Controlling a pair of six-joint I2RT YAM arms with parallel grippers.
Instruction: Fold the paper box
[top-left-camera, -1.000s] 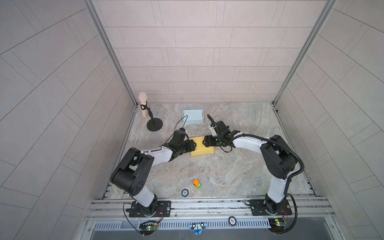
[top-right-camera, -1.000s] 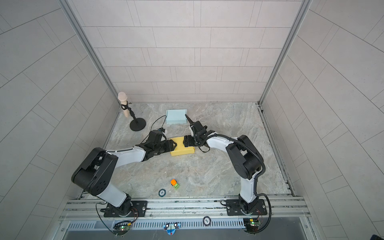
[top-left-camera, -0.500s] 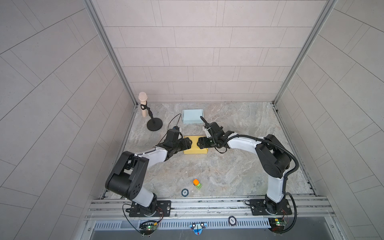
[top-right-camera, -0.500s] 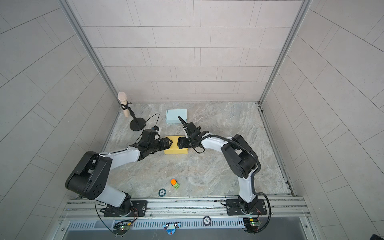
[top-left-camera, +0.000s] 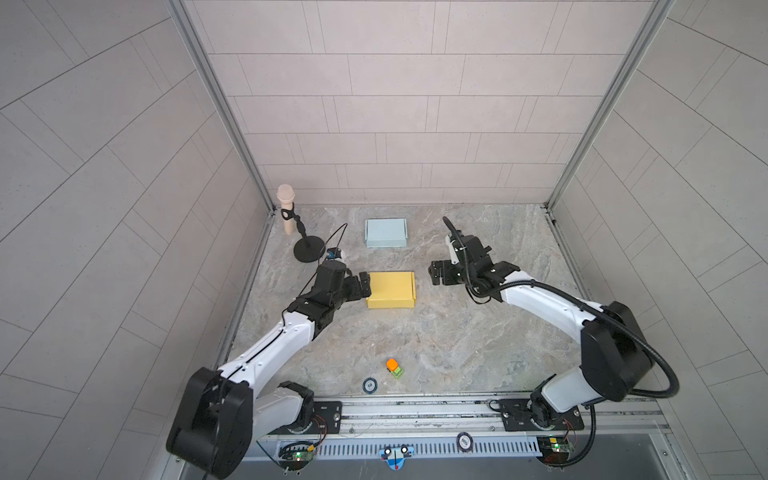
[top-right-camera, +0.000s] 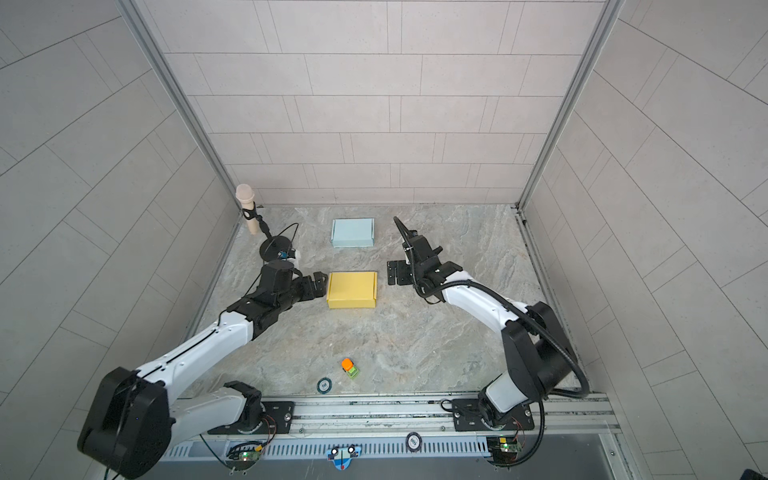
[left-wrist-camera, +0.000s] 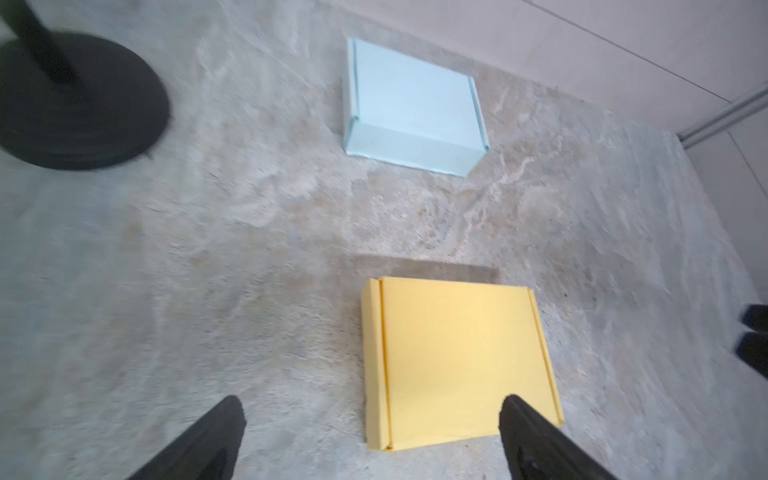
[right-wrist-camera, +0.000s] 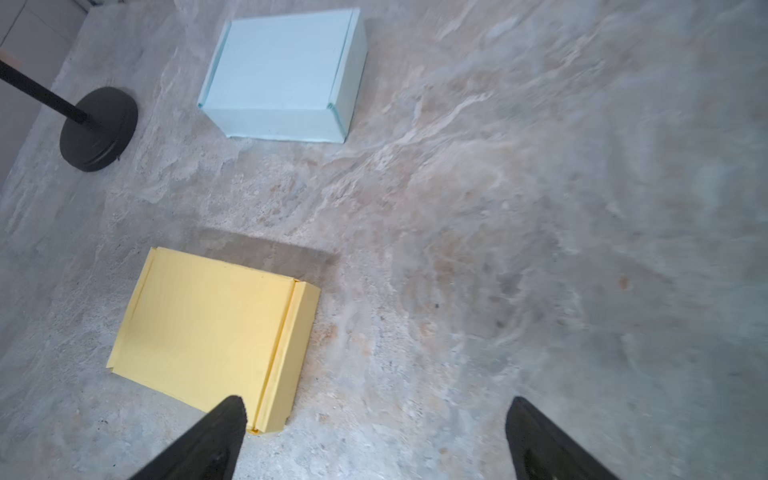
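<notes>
Folded yellow paper box (top-left-camera: 390, 289) lies flat on the table (top-left-camera: 457, 340), just left of centre in both top views and square to the frame. At its left edge sits the left gripper (top-left-camera: 365, 285), jaws spread wide and holding nothing; can't tell whether a fingertip touches the card. To the right of the box is the right gripper (top-left-camera: 434, 273), with a clear strip of bare table between them, also wide open and empty. The box is thin matte card, rectangular, lid down, with fold seams along both short ends. The table is a mottled grey-beige stone-look surface. A pale blue box (top-left-camera: 386, 232) of the same build lies above it in frame, well apart. There is a black round-base mic stand (top-left-camera: 309, 252) at upper left, and a small orange-green toy (top-left-camera: 394, 368) and dark round token (top-left-camera: 369, 385) near the lower edge. Versus a second ago, the box has slid left in frame. Both grippers were tight at its ends then; both have since opened out, and the right has backed off further.
</notes>
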